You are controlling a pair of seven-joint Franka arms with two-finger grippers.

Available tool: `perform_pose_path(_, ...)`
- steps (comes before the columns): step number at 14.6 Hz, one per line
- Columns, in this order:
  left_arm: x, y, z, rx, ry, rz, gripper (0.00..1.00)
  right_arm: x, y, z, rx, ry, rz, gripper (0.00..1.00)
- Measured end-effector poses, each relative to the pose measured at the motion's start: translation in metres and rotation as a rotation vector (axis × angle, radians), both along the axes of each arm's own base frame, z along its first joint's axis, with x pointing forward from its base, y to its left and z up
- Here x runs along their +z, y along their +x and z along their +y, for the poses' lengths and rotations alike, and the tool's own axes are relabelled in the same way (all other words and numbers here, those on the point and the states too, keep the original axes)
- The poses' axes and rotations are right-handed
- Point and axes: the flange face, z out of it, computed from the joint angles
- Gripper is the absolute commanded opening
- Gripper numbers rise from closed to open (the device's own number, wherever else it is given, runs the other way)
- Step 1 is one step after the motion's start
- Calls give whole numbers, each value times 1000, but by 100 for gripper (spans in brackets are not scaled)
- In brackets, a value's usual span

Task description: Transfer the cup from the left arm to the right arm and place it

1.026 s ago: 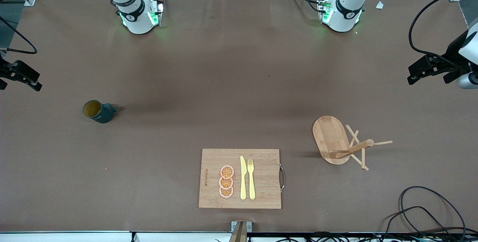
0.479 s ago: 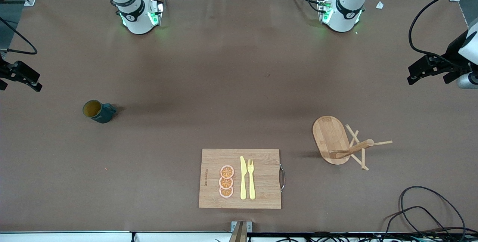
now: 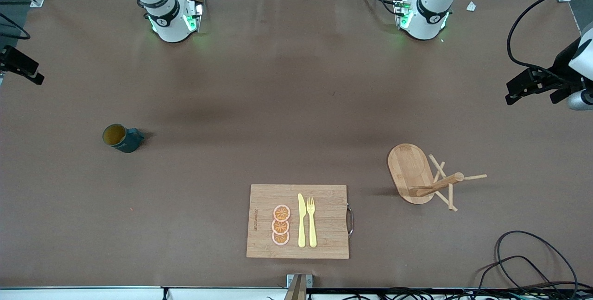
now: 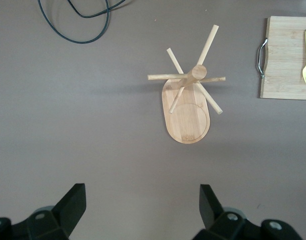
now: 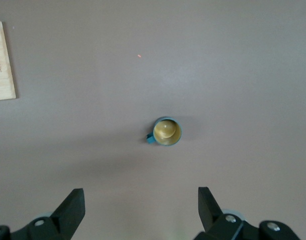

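Cup (image 3: 121, 138): dark teal mug w/ mustard-yellow inside, standing upright on the table toward the right arm's end; handle pointing toward the table middle. Nothing touching it. Also showing in right wrist view (image 5: 166, 132), mouth up.
Right gripper (image 5: 138, 210): hanging high over the table at the right arm's end, over bare table near the cup, well above it. Fingers (image 5: 70, 207) spreading wide, holding nothing. In front view only a dark bit of it is showing at the picture's edge (image 3: 21, 65).
Left gripper (image 4: 142, 210): hanging high over the left arm's end of the table, near the peg rack, well above it. Fingers (image 4: 73, 204) spreading wide, empty. In front view it is showing at the edge (image 3: 533, 87).
Peg rack (image 3: 428, 177): wooden, oval base w/ a post and thin pegs sticking out; sitting toward the left arm's end, well apart from the cup.
Cutting board (image 3: 324, 198): bamboo, metal handle on the side facing the rack; lying near the front camera, between cup and rack.
Orange slices (image 3: 280, 225): three, in a row on the board, touching each other.
Knife (image 3: 301, 220): yellow, lying on the board just beside the slices.
Fork (image 3: 312, 221): yellow, lying just beside the knife.
Cable (image 3: 528, 258): black loops lying on the table at the left arm's end, nearer the camera than the rack.
Table (image 3: 259, 105): brown cover.
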Motion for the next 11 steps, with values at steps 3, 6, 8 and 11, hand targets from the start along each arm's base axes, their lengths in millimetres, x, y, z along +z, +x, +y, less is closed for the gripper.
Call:
perform_pose_path(3,0,0,0,0,0,0,100,-1,-1,20,27,1,15,100)
perform_pose_path(6,0,0,0,0,0,0,100,0,0,34,21,1,13,100)
perform_pose_path(8,0,0,0,0,0,0,100,5,-1,34,21,1,3,100)
perform_pose_path(11,0,0,0,0,0,0,100,7,0,37,24,1,-2,100)
